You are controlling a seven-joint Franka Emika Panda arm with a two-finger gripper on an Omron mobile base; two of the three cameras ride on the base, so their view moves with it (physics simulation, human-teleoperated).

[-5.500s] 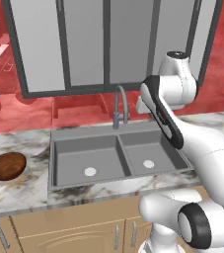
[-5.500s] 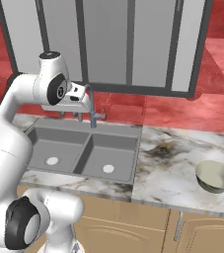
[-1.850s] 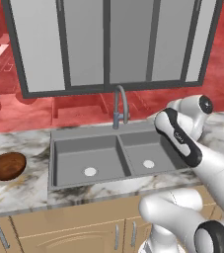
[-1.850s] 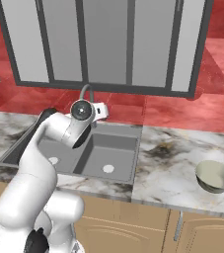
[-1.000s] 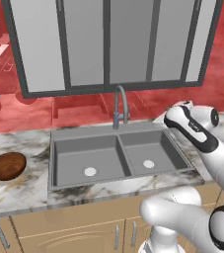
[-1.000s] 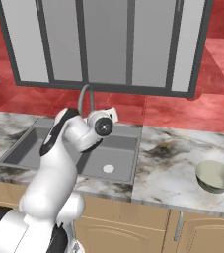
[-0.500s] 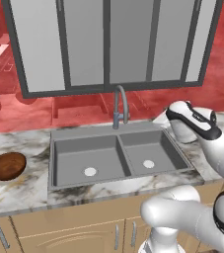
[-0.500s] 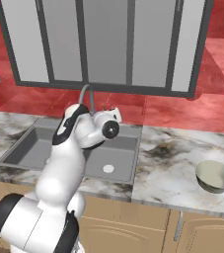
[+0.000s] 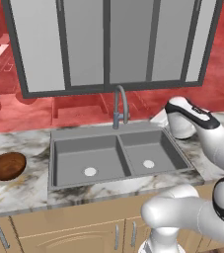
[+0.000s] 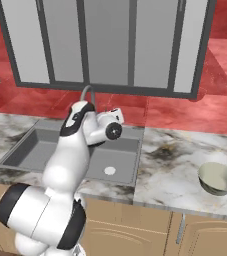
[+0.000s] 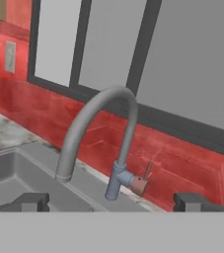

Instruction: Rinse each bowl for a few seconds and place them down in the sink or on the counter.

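At frame centre of the hand view the faucet (image 11: 114, 143) is faced by the released gripper (image 11: 111, 201) — brown bowl (image 9: 6, 165) at left, beige bowl (image 10: 217, 178) at lower right, on the counter (image 10: 175, 165) in the right base view.

The dark reddish-brown bowl (image 9: 6, 166) sits upright on the counter (image 9: 19, 190) at the left edge. The beige bowl (image 10: 218, 178) sits upright at the right. Between them, the grey sink (image 9: 64, 169) has 2 basins.
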